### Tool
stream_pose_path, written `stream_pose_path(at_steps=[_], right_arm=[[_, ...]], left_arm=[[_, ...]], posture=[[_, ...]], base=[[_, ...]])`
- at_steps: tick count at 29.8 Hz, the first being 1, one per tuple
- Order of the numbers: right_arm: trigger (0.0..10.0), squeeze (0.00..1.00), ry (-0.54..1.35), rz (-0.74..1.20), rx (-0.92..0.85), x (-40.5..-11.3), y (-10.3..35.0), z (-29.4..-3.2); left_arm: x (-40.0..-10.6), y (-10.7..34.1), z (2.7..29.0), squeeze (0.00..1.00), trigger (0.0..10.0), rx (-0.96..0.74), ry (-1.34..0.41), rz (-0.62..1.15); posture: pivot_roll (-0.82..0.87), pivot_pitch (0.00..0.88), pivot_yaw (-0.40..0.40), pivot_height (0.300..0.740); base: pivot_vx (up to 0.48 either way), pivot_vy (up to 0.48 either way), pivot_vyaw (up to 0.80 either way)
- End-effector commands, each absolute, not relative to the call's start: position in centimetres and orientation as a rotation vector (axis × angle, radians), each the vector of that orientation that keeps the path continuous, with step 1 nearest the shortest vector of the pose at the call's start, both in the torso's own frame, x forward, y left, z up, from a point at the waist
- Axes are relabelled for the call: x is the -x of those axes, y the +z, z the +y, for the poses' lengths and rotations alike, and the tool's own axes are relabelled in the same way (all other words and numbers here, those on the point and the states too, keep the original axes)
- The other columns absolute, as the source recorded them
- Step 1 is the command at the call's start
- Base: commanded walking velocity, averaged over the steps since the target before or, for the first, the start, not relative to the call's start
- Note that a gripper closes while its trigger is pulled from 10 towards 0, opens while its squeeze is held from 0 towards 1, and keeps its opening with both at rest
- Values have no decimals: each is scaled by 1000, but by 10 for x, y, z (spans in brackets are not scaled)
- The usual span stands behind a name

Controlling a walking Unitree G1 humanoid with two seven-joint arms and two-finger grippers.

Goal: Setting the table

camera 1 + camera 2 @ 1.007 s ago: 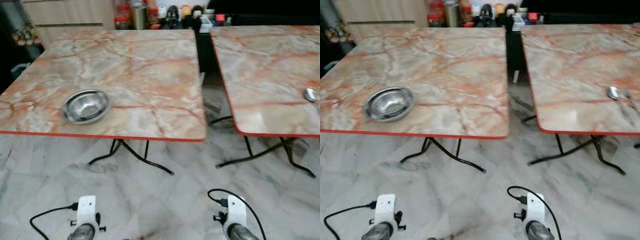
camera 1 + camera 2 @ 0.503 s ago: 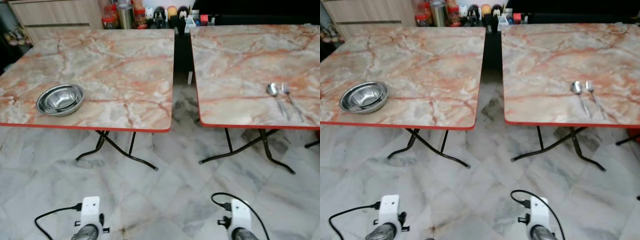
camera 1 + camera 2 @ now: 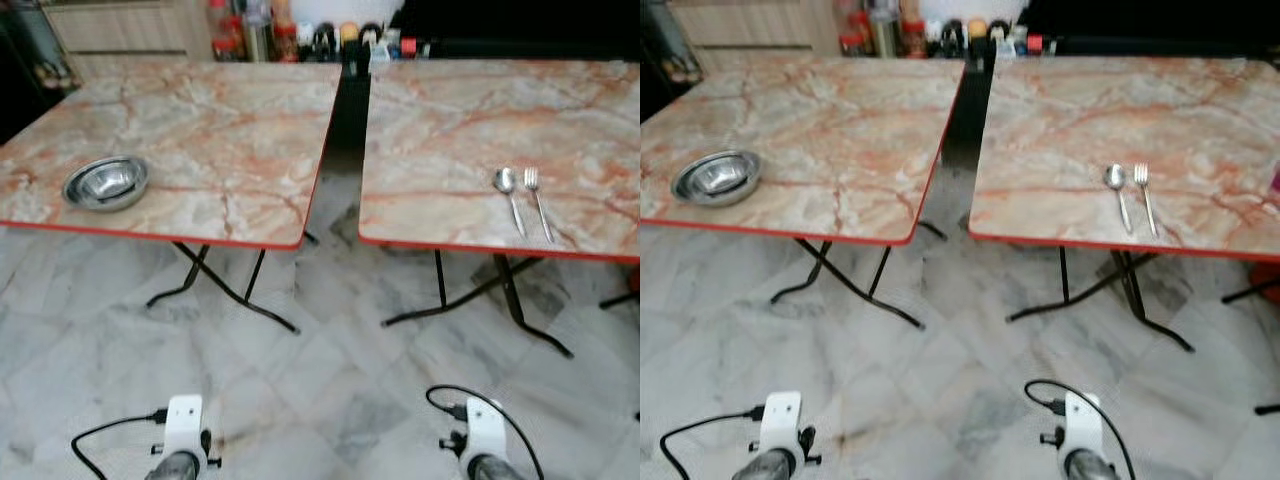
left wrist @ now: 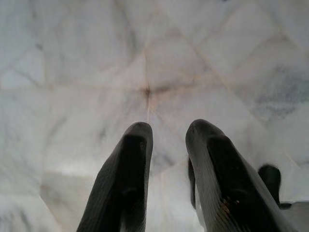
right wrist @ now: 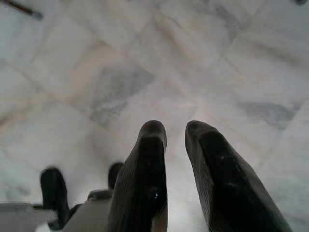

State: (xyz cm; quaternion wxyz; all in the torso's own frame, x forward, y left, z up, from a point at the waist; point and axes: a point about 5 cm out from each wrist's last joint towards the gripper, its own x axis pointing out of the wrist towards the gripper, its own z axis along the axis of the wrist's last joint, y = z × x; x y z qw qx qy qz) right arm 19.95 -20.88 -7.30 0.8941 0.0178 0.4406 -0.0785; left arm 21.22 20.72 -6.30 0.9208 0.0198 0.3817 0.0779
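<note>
Two end effectors, left end effector (image 4: 166, 159) and right end effector (image 5: 176, 154), hang empty, fingers narrowly parted over the floor; well ahead, bowl (image 3: 106, 182) on one surface, spoon (image 3: 508, 190) and fork (image 3: 537, 200) on the other: setting barely begun

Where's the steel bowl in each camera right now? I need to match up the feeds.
Left eye: bowl near the left table's left front corner.
Right eye: same bowl, closer to the picture's left edge.
Wrist cameras: floor tiles beyond the fingers, no bowl.
Shared landmark: spoon and fork on the right table.
</note>
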Motion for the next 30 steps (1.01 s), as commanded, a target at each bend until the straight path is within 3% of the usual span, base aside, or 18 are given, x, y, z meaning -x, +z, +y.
stream_pose_path(at_steps=[1, 12, 26, 30], right_arm=[[10000, 0, -159, 923, -51, -198, -75, -205], [10000, 0, -163, 916, -60, -198, -74, -205], [10000, 0, -169, 918, -69, -200, -74, -205], [10000, 0, -170, 915, -71, -200, -74, -205]], left_arm=[[-210, -64, 209, 0, 10000, -33, 163, 793], [-211, -64, 208, 0, 10000, -22, 159, 797], [-210, -65, 208, 0, 10000, -20, 166, 803], [-210, -65, 208, 0, 10000, -21, 166, 804]], posture=[[2, 80, 7, 736], [2, 89, 5, 736], [2, 97, 2, 736], [3, 99, 3, 736]], base=[[0, 0, 0], [0, 0, 0], [274, 0, 0], [281, 0, -672]])
